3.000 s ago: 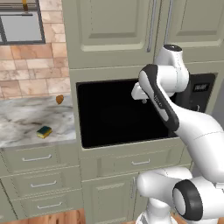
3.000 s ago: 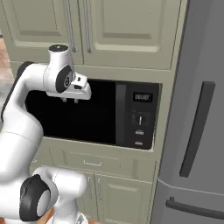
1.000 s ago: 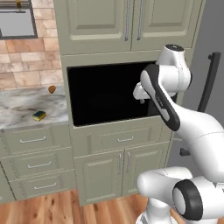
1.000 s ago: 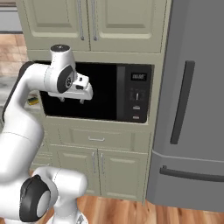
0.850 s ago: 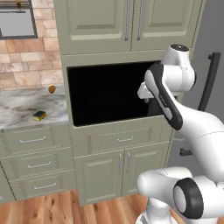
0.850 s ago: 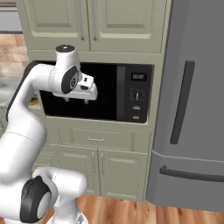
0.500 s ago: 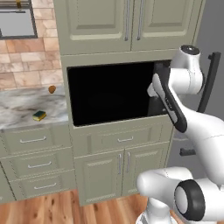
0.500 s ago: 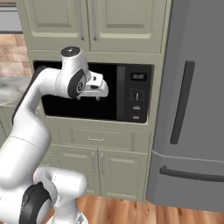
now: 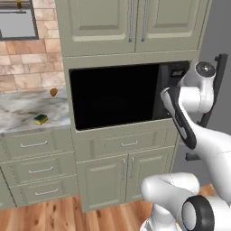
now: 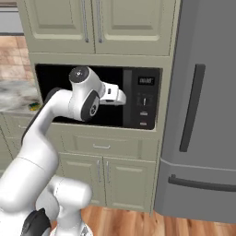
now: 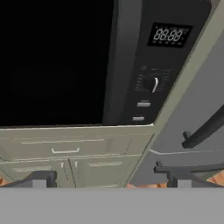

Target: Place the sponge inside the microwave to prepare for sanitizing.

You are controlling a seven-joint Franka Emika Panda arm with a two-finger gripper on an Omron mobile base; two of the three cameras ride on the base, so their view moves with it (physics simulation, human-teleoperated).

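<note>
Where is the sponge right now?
The sponge sits on the marble counter in the left base view, left of the microwave, with a small brown thing behind it.

Sage-green cabinets [image 9: 131, 27], marble counter [image 9: 22, 110], brick backsplash [image 9: 27, 63], wooden floor [image 9: 67, 216], grey refrigerator [image 10: 203, 115]

The white arm [image 10: 50, 120] is raised from the base and bent at the elbow, with the forearm held level toward the microwave [image 10: 138, 99]. The gripper [image 11: 109, 177] is held before the microwave's front, near its control panel, with both fingertips [image 11: 41, 177] spread wide apart and nothing held between them.
</note>
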